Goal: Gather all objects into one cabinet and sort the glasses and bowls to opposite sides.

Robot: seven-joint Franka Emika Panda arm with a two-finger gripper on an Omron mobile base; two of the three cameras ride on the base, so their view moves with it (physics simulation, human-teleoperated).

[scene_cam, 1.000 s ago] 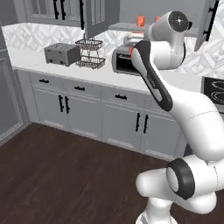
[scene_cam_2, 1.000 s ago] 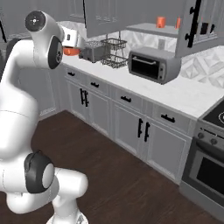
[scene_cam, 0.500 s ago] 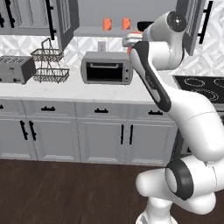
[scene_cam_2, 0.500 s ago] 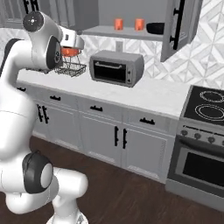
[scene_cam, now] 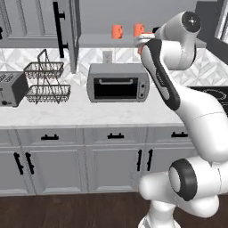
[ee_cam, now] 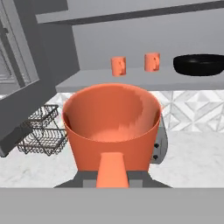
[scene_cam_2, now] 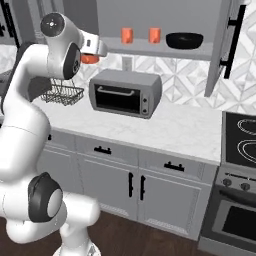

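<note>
- Left base view: two orange mugs [scene_cam: 117,31] stood on the open cabinet's shelf [scene_cam: 98,41], above the toaster oven [scene_cam: 118,82].
- Right base view: the gripper [scene_cam_2: 91,56] held a third mug [scene_cam_2: 89,58] beside that shelf; the black bowl [scene_cam_2: 184,40] sat right of the mugs.
- Hand view: the jaws were clamped on this held mug [ee_cam: 111,127], upright.

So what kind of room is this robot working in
A rendered home kitchen, by the look of it: a toaster oven on a pale counter, a stove beside it, and an open wall cabinet shelf holding orange mugs and a black bowl.
</note>
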